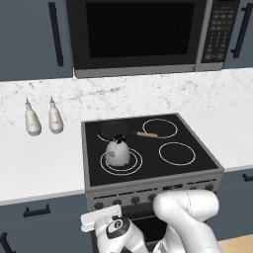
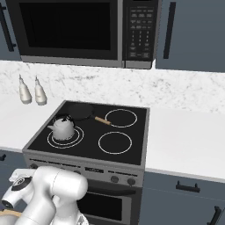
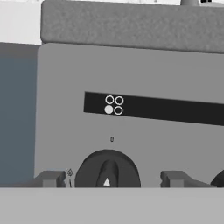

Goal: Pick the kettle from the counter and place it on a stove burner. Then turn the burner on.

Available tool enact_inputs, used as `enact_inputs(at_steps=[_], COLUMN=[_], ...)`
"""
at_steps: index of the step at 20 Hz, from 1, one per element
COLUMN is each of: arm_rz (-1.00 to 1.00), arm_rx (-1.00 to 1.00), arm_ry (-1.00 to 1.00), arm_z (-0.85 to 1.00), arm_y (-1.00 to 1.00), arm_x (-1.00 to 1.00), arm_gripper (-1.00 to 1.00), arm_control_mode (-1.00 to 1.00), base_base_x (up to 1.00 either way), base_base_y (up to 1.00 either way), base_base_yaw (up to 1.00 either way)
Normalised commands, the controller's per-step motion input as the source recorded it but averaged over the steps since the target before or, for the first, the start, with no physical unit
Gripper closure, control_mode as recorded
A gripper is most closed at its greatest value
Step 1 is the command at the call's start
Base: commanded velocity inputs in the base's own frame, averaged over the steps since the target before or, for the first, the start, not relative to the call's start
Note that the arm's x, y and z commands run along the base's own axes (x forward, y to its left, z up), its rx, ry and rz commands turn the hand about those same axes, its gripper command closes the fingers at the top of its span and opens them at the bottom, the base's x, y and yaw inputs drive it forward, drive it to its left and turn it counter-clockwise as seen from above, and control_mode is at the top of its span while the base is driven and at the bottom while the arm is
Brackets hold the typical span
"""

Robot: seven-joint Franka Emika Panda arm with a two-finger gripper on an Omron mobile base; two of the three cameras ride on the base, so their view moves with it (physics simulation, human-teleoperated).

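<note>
Stove front, knob (image 3: 107, 171) between spread gripper (image 3: 112, 178) fingertips, kettle (image 1: 117, 151) on double-ring burner (image 1: 121, 161) above

White marble-patterned surface (image 1: 44, 168) runs across the frame centre, split by a black-glass cooktop (image 1: 188, 170). Two white pointed-tip bottles (image 1: 43, 118) stand side by side on it at left. On the cooktop, the kettle (image 1: 117, 152) sits upright on the double-ring stove burner (image 1: 134, 163), lower left; a dark pan (image 1: 114, 130) lies behind it.
</note>
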Motion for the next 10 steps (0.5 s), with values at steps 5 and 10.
enact_inputs(at_steps=[5, 10], arm_rz=[0.00, 0.00], arm_rx=[0.00, -0.10], arm_ry=[0.00, 0.00], arm_z=[0.00, 0.00], arm_y=[0.00, 0.03], arm_x=[0.00, 0.05], arm_gripper=[1.00, 1.00], arm_control_mode=[-1.00, -1.00], base_base_x=[0.00, 0.00], base_base_y=[0.00, 0.00], base_base_yaw=[0.00, 0.00])
